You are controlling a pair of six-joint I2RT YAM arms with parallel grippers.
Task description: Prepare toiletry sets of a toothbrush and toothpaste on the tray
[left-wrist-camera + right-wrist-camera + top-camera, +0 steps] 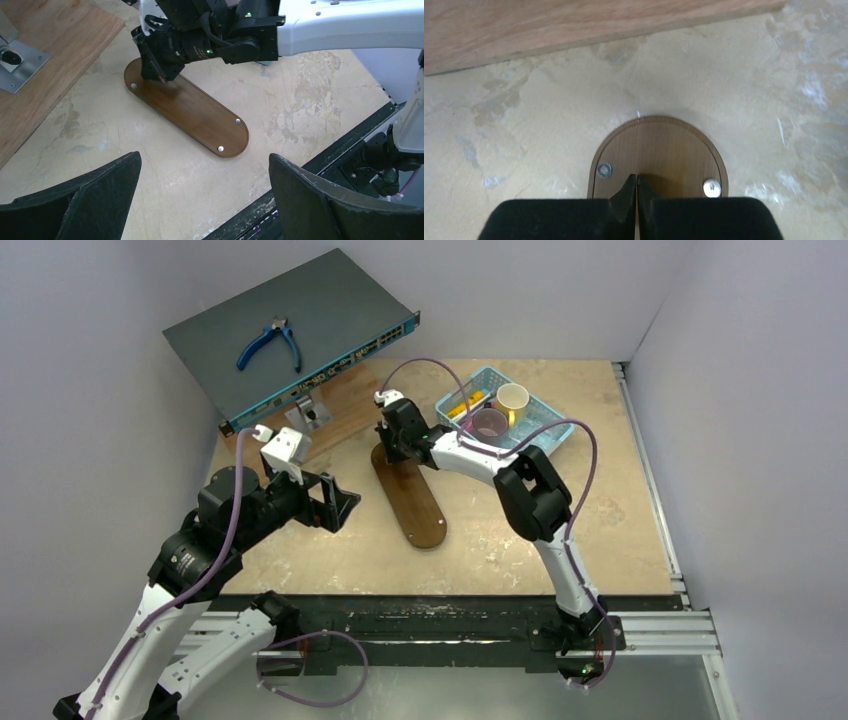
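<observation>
Your right fingers [625, 196] pressed together, nothing between them; tips over far end of tray [418, 508], between its two pale dots; touching wood or not, cannot tell; your left fingers [95, 197] spread wide, holding nothing, above worktop [500, 540] left of tray; tray lies flat on worktop, slanting far-left to near-right; blue basket [545, 440] at far right; yellow toothpaste [458, 410], purple cup [489, 424], cream cup [513, 400] inside it.

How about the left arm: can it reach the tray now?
Probably yes: the left gripper is open, nothing stands between it and the tray; the shut right gripper covers only its far end.
</observation>
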